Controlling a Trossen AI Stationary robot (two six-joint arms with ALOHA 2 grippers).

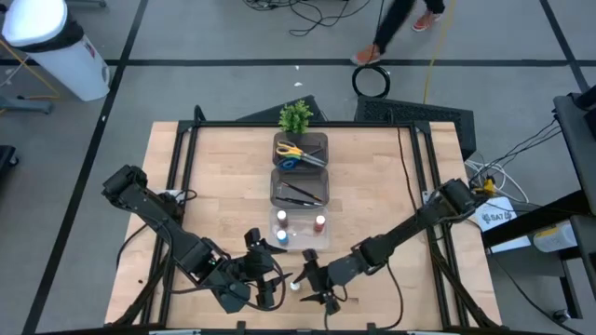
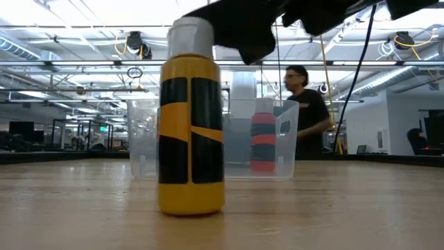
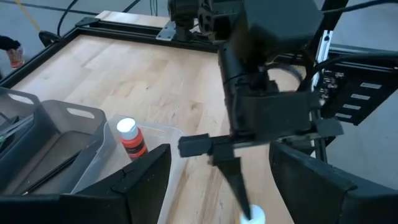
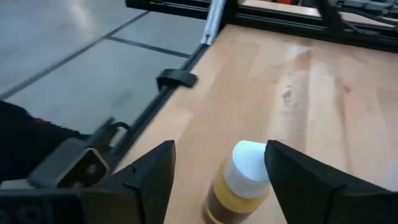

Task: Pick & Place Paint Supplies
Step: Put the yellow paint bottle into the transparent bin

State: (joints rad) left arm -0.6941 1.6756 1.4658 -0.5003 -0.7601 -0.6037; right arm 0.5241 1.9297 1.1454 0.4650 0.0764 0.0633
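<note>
The small yellow white-capped plastic paint bottle [image 4: 239, 180] is framed upright between the spread, ungripping fingers of the right end effector [image 4: 217, 177]. It could be toppled on the wooden table [image 1: 223, 177] if a finger is brushed against it.

- a yellow paint bottle [image 2: 191, 118] with black bands and a white cap is standing out
- a red bottle [image 3: 131, 138] is wearing a white cap
- scissors [image 1: 300, 154] are showing yellow and blue handles at 12 o'clock
- a plant [image 1: 295, 116] is showing green
</note>
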